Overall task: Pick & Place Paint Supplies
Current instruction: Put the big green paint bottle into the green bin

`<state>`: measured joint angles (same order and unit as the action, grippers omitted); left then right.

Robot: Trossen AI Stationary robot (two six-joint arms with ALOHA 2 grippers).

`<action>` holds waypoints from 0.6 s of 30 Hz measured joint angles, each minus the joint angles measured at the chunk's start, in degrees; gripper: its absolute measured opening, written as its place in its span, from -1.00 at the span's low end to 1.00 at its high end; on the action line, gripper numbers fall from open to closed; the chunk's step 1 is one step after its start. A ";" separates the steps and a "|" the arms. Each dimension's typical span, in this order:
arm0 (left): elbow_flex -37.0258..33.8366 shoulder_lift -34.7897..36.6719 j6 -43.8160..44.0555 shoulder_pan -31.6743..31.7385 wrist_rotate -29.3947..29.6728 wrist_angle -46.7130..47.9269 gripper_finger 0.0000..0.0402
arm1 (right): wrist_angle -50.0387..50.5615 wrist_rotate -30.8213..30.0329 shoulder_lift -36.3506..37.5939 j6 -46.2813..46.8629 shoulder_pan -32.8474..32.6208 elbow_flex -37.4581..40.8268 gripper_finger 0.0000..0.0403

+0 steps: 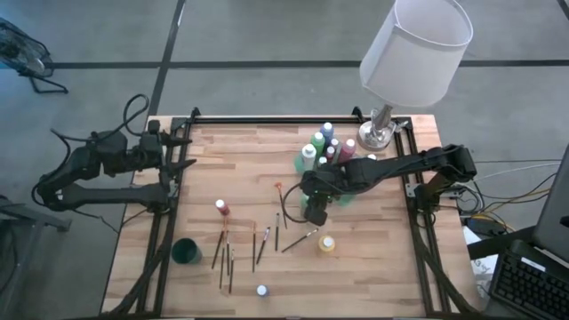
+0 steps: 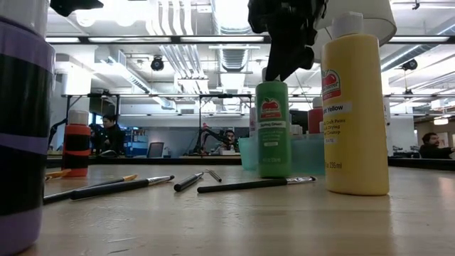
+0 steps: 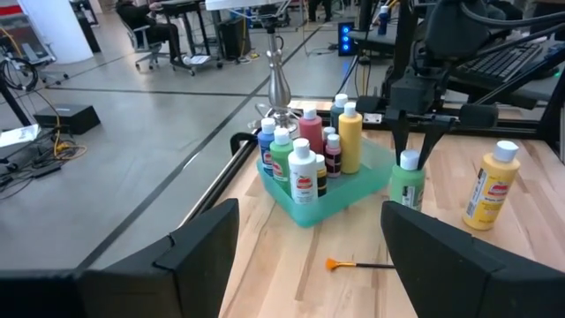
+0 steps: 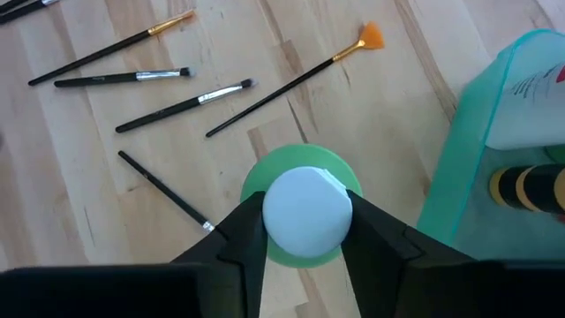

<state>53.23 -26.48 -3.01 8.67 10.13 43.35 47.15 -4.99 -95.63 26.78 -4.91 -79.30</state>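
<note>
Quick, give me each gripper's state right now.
Left gripper: open, empty, waiting at the table's left edge.
Right gripper: part open around the green bottle's white cap, beside the tray.

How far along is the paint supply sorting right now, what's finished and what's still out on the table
Done: a cluster of bottles already stands in the green tray. Under way: the right gripper is part open around the white cap of the green bottle, upright on the wood beside the tray. Left: the yellow bottle, the red bottle, a small white-capped bottle and the scattered brushes. The left gripper waits open at the table's left edge.
</note>
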 joint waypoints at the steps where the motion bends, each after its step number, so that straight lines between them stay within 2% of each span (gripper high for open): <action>1: 0.00 0.00 0.00 -0.01 0.00 0.00 0.41 | 0.03 0.01 0.09 -0.01 -0.02 0.03 -0.44; 3: 0.00 0.00 0.00 0.00 0.00 0.00 0.41 | -0.14 -0.05 0.17 -0.02 0.01 0.03 -0.40; 11: 0.00 0.00 0.00 0.00 0.02 0.02 0.41 | -0.52 -0.33 0.00 0.20 -0.07 0.08 -0.04; 18: 0.00 0.00 0.00 0.00 0.02 0.02 0.41 | -1.83 -0.53 0.00 2.90 -0.06 0.08 0.12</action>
<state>53.23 -26.48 -3.01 8.67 10.15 43.38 45.32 -5.52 -95.64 29.67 -4.97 -79.22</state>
